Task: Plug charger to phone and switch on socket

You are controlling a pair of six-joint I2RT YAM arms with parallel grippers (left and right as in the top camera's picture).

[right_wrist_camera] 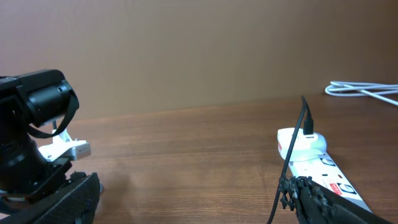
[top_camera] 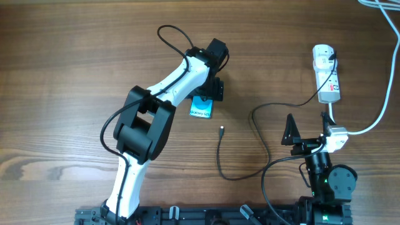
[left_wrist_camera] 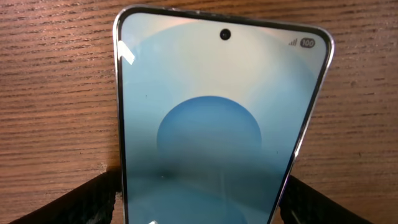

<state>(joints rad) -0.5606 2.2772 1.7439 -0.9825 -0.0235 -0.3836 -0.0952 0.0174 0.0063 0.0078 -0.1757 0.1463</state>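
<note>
Fingers on the left (left_wrist_camera: pixel 68 205) are set beside both edges of the flat blue-screened phone (left_wrist_camera: pixel 211 124) on the wooden desk (left_wrist_camera: pixel 56 74), hold unclear, right fingers (right_wrist_camera: pixel 329 202) spread empty; the thin black charger cable (top_camera: pixel 220 156) must be fetched next.

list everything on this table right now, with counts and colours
phone: 1, teal-blue screen lit, mid-table, under the left end effector
charger: 1, thin black cable, runs from the socket, free plug tip lying apart from the phone
socket: 1, white power strip, far right
thick cable: 1, white, right edge
table: 1, brown wood
left end effector: 1, black fingers straddling the phone, grip unclear
right end effector: 1, black, open, holding nothing, near the socket
</note>
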